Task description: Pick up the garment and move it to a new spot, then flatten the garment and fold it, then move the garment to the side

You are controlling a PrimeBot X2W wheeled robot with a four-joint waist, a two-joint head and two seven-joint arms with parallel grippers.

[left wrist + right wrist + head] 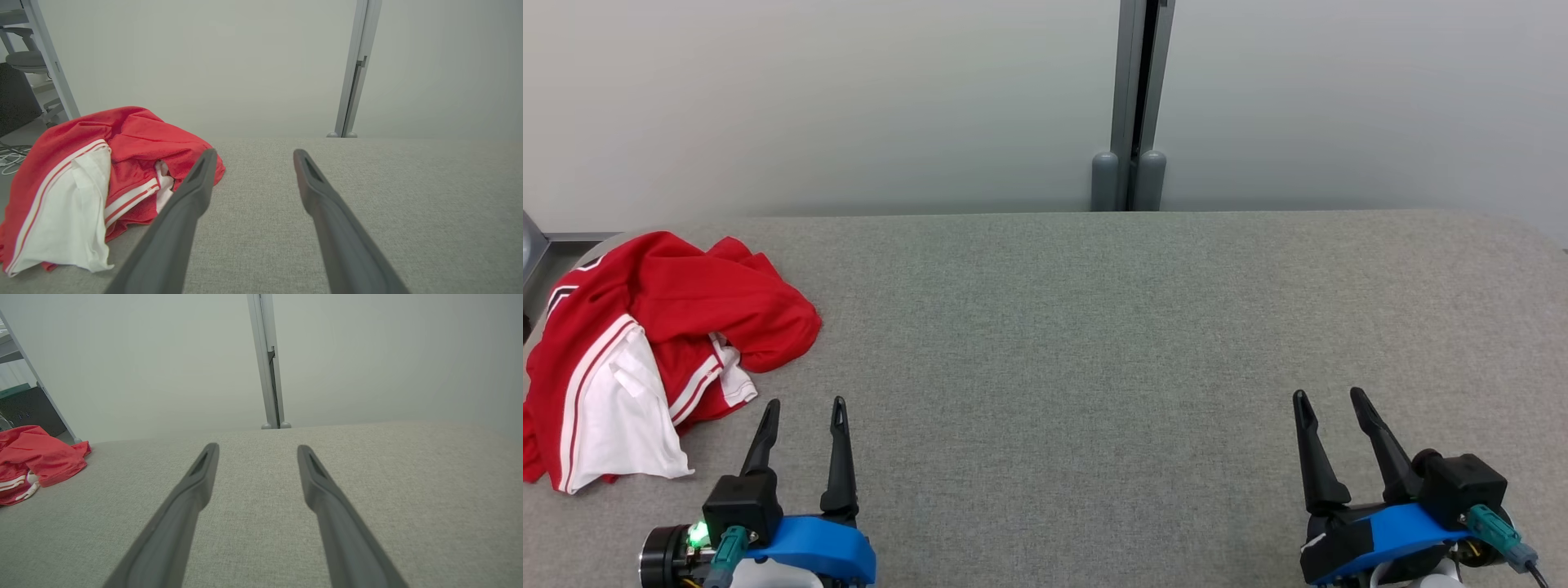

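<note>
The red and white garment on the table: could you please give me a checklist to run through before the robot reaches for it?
1. The left pincer stands open, empty: ok.
2. The right pincer stands open, empty: ok.
3. Nothing lies between the left pincer and the crumpled red and white fabric garment: ok.
4. The grey fabric tabletop has bare room for a new spot: ok.
5. The garment lies wholly on the tabletop: cannot tell at its left side.
</note>
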